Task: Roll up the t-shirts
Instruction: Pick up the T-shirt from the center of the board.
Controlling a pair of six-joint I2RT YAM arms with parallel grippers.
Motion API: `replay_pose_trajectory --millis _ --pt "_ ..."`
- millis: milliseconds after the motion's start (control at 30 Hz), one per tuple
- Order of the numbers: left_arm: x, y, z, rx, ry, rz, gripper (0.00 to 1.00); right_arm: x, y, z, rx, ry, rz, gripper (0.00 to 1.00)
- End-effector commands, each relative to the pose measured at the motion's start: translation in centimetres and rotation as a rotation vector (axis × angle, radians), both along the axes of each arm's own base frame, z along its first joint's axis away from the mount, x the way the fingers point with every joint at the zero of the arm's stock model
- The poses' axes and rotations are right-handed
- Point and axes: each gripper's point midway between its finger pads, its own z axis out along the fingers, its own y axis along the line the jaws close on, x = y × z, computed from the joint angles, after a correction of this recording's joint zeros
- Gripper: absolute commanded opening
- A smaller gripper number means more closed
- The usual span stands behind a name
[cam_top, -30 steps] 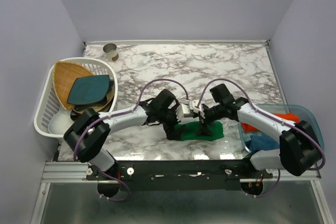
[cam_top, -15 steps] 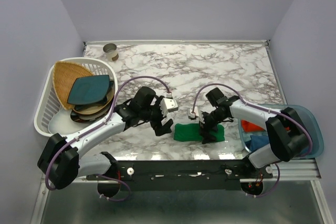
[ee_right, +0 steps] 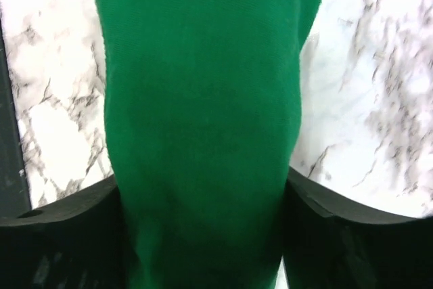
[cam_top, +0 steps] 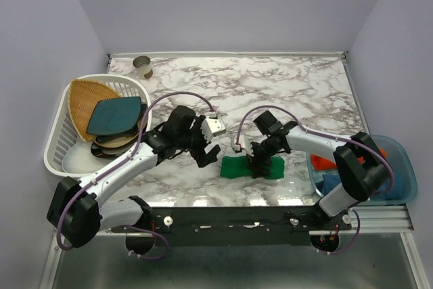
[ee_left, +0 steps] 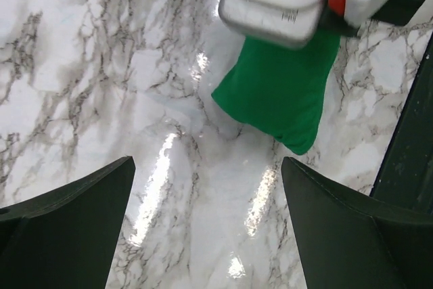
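Note:
The green t-shirt [cam_top: 232, 166] lies as a compact roll on the marble near the front edge. My right gripper [cam_top: 260, 165] is down over its right half. In the right wrist view the green cloth [ee_right: 203, 99] fills the whole gap of that gripper [ee_right: 203, 235], and both fingers [ee_right: 67, 235] press against its sides. My left gripper [cam_top: 206, 156] hovers open just left of the roll with nothing between its jaws. In the left wrist view this gripper [ee_left: 208, 221] is over bare marble, and the roll [ee_left: 281, 93] lies ahead under the right wrist.
A blue bin [cam_top: 406, 167] at the right front holds an orange-red bundle [cam_top: 323, 162] and a blue bundle [cam_top: 330, 184]. A white basket [cam_top: 57, 143] on the left carries a wicker tray [cam_top: 84, 99] and a dark teal plate [cam_top: 115, 114]. A small cup [cam_top: 142, 67] stands at the back left.
My left gripper has drawn back to the left, off the green roll. The right gripper has come down onto the roll and its jaws have narrowed onto it.

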Motion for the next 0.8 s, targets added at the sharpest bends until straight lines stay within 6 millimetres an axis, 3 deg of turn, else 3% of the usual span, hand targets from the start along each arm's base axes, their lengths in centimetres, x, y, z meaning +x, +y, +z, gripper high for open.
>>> replay_pose_trajectory --millis 0,67,200,333,600,633,767 --pt "1.9 1.0 2.5 0.022 -0.089 0.036 0.99 -0.7 -0.9 -3.4 -0.167 -0.005 0.020 0.63" --pt "2.4 1.2 3.2 0.026 -0.108 0.050 0.99 -1.1 -1.3 -4.2 -0.218 0.002 0.037 0.48" --pt "3.3 1.5 4.3 0.023 -0.134 0.073 0.99 -0.8 -0.9 -3.5 -0.196 -0.039 0.031 0.47" --pt "4.6 2.2 5.5 0.029 -0.174 0.110 0.99 0.3 -0.4 -0.8 -0.181 -0.110 0.048 0.43" --pt "9.3 4.1 9.3 0.036 -0.308 0.199 0.99 2.5 -0.8 8.8 -0.087 -0.424 0.166 0.39" --pt "9.8 4.1 9.3 0.035 -0.314 0.207 0.99 2.1 -1.6 10.4 -0.084 -0.466 0.175 0.39" --pt "11.4 4.1 10.6 0.009 -0.341 0.229 0.99 1.2 -5.1 13.3 -0.083 -0.594 0.200 0.38"
